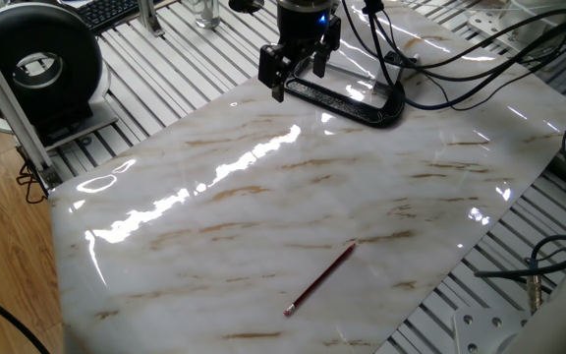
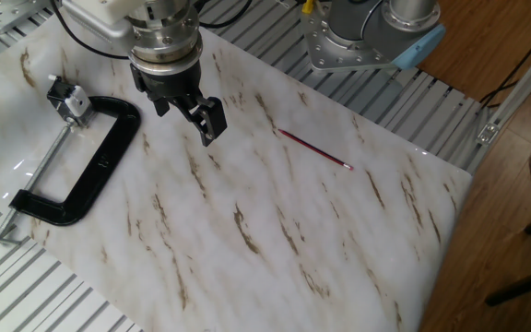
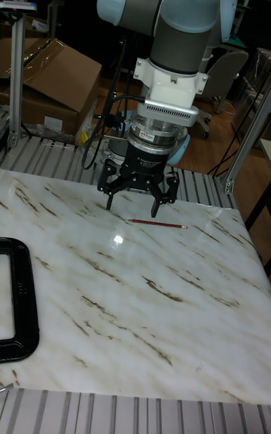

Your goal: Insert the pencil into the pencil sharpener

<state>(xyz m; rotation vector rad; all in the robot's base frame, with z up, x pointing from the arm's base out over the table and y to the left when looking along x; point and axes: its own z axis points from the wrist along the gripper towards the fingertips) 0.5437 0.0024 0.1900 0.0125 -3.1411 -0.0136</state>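
The dark red pencil (image 1: 319, 279) (image 2: 313, 148) (image 3: 156, 223) lies flat on the marble board (image 1: 263, 197), its pale end toward the board's edge. My gripper (image 1: 299, 79) (image 2: 184, 115) (image 3: 132, 204) hangs open high above the board, well away from the pencil and next to the black C-clamp (image 2: 100, 166). Nothing is between its fingers. A small grey block (image 2: 70, 100) sits in the clamp's mouth. I cannot tell whether that block is the pencil sharpener.
The C-clamp (image 1: 347, 98) lies flat beside the gripper. A black round device (image 1: 42, 64) stands off the board on the slatted table. Black cables (image 1: 480, 49) trail at the far side. The arm's base (image 2: 367, 37) is behind the pencil.
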